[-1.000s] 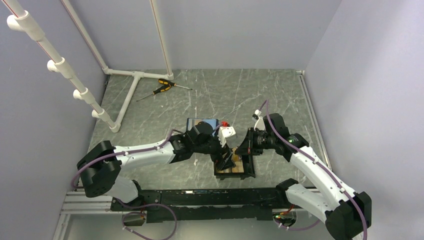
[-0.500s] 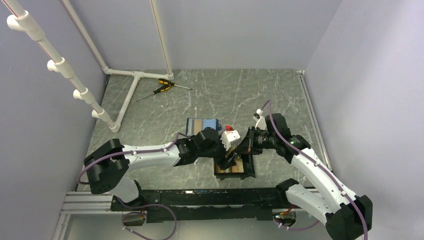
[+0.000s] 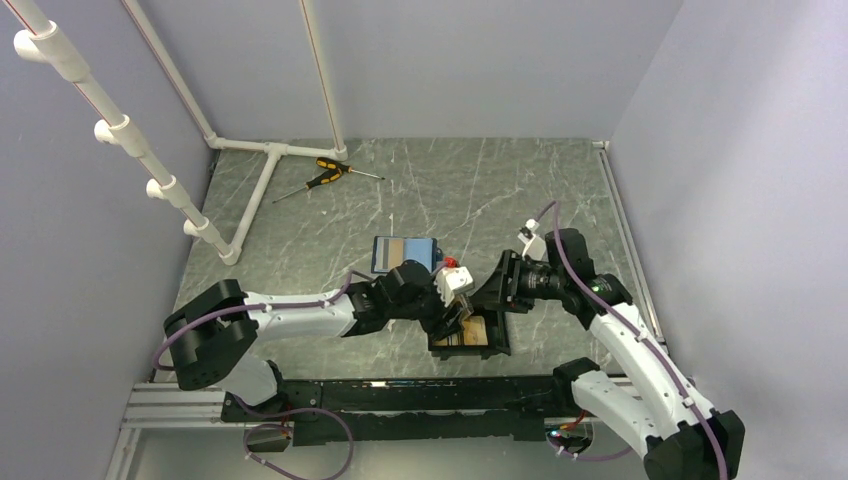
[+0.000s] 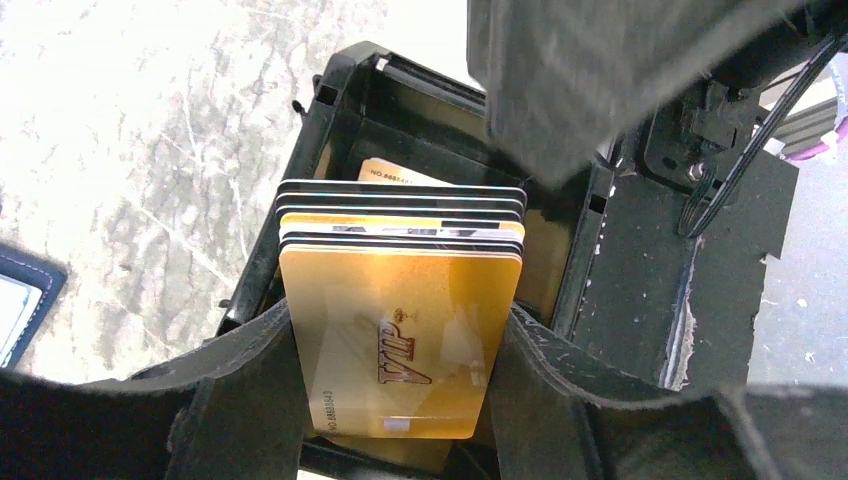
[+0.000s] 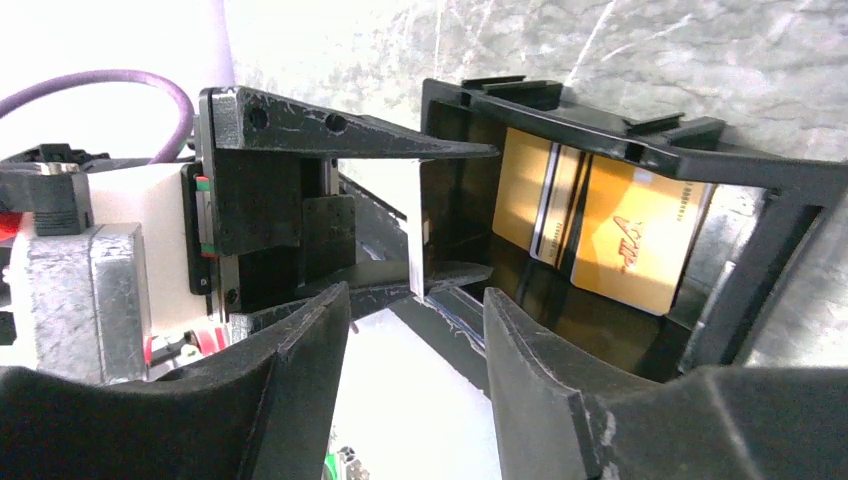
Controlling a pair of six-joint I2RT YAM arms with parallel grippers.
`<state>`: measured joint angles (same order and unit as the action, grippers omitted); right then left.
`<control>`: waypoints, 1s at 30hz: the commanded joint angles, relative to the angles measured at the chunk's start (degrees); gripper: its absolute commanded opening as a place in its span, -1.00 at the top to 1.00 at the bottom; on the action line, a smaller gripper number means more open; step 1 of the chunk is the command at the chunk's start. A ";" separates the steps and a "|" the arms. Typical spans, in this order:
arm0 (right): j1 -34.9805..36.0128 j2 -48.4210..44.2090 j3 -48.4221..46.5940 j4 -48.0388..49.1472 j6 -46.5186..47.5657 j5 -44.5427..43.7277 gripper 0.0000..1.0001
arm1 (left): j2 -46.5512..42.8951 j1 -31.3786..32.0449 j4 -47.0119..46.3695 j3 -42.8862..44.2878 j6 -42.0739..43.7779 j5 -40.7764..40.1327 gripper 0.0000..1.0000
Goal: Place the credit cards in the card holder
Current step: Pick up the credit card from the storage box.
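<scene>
A gold credit card [image 4: 400, 340] marked VIP stands over the black card holder [image 4: 345, 100], and my left gripper [image 4: 400, 315] is shut on its two long edges. Several more card edges [image 4: 400, 205] are stacked right behind it; I cannot tell whether they are in the grip too. Other gold cards [image 5: 630, 235] lie inside the holder [image 5: 640, 160]. My right gripper [image 5: 415, 300] hangs open and empty just right of the left fingers [image 5: 400, 150]. From above, both grippers meet over the holder [image 3: 495, 345] near the table's front edge.
A dark blue wallet [image 3: 405, 250] lies open just behind the left gripper. A yellow-and-black screwdriver [image 3: 325, 175] rests at the back left beside the white pipe frame [image 3: 265, 150]. The arms' mounting rail [image 3: 400, 395] runs right in front of the holder.
The left gripper closed onto the gold card and moved down over the holder. The right gripper went from shut to open.
</scene>
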<state>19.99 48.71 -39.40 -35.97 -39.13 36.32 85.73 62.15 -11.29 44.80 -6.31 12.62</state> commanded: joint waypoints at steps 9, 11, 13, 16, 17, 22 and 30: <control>-3.87 -0.42 2.33 2.17 4.51 12.31 0.20 | -2.83 0.08 -3.55 -0.59 1.76 3.15 0.86; -3.83 0.68 3.14 2.15 5.18 12.54 0.24 | -2.94 0.08 -3.86 -0.65 1.77 3.43 0.87; -3.82 1.27 3.59 1.69 5.91 11.67 0.31 | -2.82 0.08 -3.71 -0.55 1.87 3.26 0.87; -3.89 1.63 3.13 1.00 6.68 10.18 0.39 | -2.47 0.08 -4.10 -0.51 2.00 3.64 0.88; -3.83 1.72 3.13 1.13 6.58 10.05 0.43 | -2.28 0.08 -4.24 -0.39 2.00 3.90 0.88; -3.83 1.99 3.57 3.85 4.43 10.17 0.57 | -1.24 0.08 -4.10 0.35 2.56 4.66 0.88; -3.82 2.95 2.62 2.87 5.67 9.02 0.55 | -0.23 0.08 -3.44 1.34 3.31 5.40 0.89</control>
<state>16.32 51.40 -35.92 -34.68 -34.15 45.71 85.27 62.17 -11.75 44.25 -4.93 16.10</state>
